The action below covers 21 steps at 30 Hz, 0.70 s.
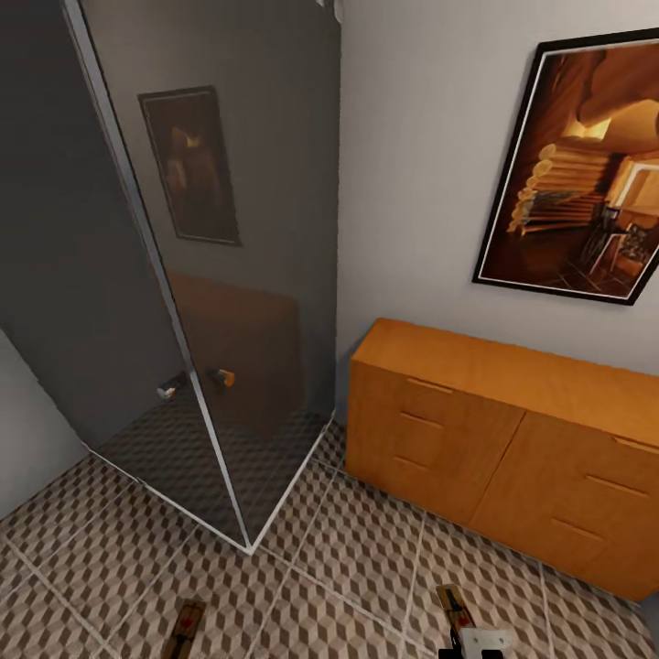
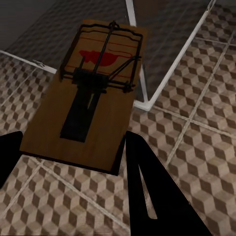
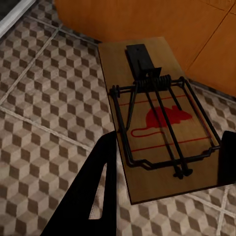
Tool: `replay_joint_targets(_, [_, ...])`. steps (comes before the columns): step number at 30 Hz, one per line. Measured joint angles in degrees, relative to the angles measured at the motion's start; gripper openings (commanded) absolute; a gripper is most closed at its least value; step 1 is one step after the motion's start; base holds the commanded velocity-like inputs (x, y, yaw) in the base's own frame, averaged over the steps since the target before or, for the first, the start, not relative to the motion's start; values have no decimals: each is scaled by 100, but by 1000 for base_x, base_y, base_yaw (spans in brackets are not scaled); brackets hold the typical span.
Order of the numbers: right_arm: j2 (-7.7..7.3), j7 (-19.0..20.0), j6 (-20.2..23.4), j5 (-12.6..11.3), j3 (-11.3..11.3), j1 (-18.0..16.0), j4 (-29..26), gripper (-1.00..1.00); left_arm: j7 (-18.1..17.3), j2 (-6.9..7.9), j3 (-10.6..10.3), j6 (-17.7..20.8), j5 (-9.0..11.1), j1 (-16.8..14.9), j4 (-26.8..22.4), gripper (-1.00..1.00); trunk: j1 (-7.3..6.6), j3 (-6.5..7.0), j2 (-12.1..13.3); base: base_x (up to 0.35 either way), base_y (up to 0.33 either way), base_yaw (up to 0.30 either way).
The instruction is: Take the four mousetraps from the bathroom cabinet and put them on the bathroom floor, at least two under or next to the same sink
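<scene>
A brown wooden mousetrap [image 2: 91,103] with dark wire and a red mouse print sits between my left gripper's [image 2: 73,147] black fingers, held above the cube-patterned bathroom floor [image 2: 196,113]. That mousetrap [image 1: 188,627] also shows at the head view's bottom edge. My right gripper [image 3: 169,147] is shut on a second mousetrap [image 3: 162,123], seen again as the mousetrap [image 1: 453,604] near the orange-brown cabinet [image 1: 513,430]. The cabinet's fronts look closed. The sink is out of view.
A dark glass-walled shower [image 1: 210,275] with a white frame stands at the left, its corner [image 1: 247,545] jutting toward me. A framed picture [image 1: 586,165] hangs above the cabinet. Tiled floor [image 1: 366,549] runs between shower and cabinet.
</scene>
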Motion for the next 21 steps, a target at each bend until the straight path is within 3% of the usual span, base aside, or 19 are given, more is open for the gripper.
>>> replay_joint_targets(21, [0, 0, 0, 0, 0, 0, 0, -100, 0, 0, 0, 2, -2, 0, 5, -100, 0, 0, 0, 0, 0, 286])
